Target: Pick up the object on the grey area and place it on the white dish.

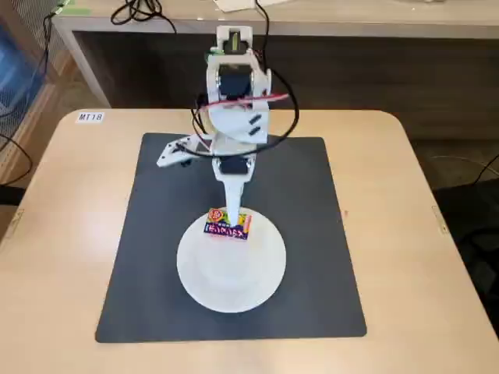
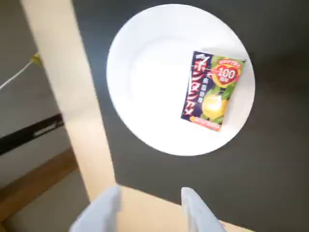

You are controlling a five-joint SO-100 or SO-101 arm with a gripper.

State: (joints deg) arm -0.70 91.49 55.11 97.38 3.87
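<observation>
The small packet (image 1: 228,224), purple-magenta with a yellow picture and a red "100" badge, lies flat on the white dish (image 1: 230,273), near its far rim. The dish sits on the dark grey mat (image 1: 156,234). My gripper (image 1: 234,209) points down just behind and above the packet. In the wrist view the packet (image 2: 212,92) rests on the right part of the dish (image 2: 154,72), with the mat (image 2: 270,183) around it. My gripper (image 2: 150,195) is at the bottom edge, its two white fingers apart with nothing between them, clear of the packet.
The mat lies on a beige table (image 1: 62,234) with a small "MT18" label (image 1: 90,117) at the far left. The arm's base and black cables (image 1: 234,117) stand at the mat's far edge. A dark shelf runs behind the table.
</observation>
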